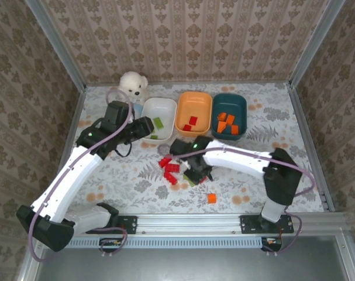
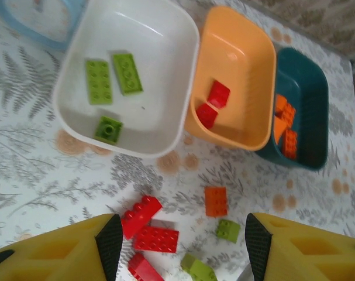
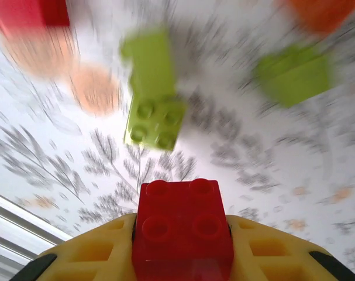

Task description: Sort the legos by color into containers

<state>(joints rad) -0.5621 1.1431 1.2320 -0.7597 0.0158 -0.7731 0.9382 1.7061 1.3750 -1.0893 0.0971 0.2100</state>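
Note:
My right gripper [image 3: 182, 231] is shut on a red lego [image 3: 183, 246], lifted just over the table; in the top view it [image 1: 197, 172] hangs beside loose red legos [image 1: 170, 168]. Below it lie two green legos [image 3: 154, 111]. My left gripper [image 2: 183, 243] stands open and empty above loose red [image 2: 141, 215], orange [image 2: 216, 201] and green legos [image 2: 228, 230]. The white container [image 2: 148, 52] holds three green legos [image 2: 98, 81]. Two red ones [image 2: 218, 93] lie in the orange container [image 2: 235, 64], and orange ones [image 2: 285, 126] in the teal container [image 2: 312, 93].
A white plush toy [image 1: 134, 85] sits behind the white dish, with a light blue ring [image 2: 31, 23] beside it. One orange brick [image 1: 212, 198] lies alone near the front rail [image 1: 189, 222]. Patterned walls close in the back and both sides.

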